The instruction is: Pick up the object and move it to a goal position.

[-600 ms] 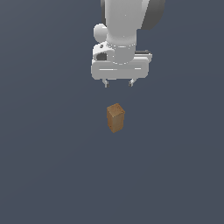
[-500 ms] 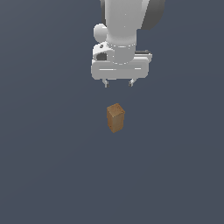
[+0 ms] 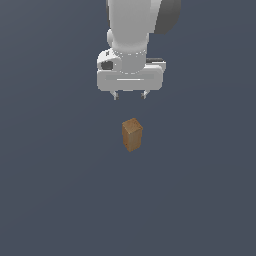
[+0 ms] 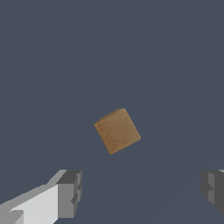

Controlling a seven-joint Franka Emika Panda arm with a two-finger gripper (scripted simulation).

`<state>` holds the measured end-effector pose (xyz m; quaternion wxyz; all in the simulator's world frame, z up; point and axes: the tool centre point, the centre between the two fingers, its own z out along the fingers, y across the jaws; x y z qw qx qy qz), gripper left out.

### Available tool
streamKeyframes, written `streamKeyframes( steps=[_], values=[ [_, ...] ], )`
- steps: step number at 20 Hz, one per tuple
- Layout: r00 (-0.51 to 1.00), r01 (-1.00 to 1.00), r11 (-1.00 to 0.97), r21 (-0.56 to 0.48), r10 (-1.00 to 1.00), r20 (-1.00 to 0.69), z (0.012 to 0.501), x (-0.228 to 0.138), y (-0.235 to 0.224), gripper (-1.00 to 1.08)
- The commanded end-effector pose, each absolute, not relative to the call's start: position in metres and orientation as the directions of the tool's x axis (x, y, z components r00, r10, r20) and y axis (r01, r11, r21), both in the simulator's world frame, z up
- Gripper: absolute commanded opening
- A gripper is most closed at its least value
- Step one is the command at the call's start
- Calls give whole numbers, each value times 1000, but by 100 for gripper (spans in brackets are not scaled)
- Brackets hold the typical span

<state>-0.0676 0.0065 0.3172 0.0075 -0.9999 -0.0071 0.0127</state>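
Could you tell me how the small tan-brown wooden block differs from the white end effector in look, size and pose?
The small tan-brown wooden block is wood-grained; the white end effector is plain white with grey fingers.
The block is narrower than the end effector.
The block stands upright on the dark grey floor; the end effector hangs clear of it, open, holding nothing.
Both are boxy in shape.

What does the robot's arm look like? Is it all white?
Mostly white. The arm is a thick, smooth white tube with a dark grey rounded part at its upper side. Below it sits a wide, boxy white hand with a small black round spot. The gripper ends in two short grey fingers, blocky and squared off. No cables or writing show.
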Motion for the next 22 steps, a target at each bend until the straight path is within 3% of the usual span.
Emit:
streamKeyframes(
  steps=[1,11,22],
  values=[
    [1000,14,-1000,-15,15,-26,318,-68,7,100],
    [998,59,-998,-14,59,-23,306,-66,8,100],
    [964,266,-964,-7,266,-11,252,-61,13,100]
  ],
)
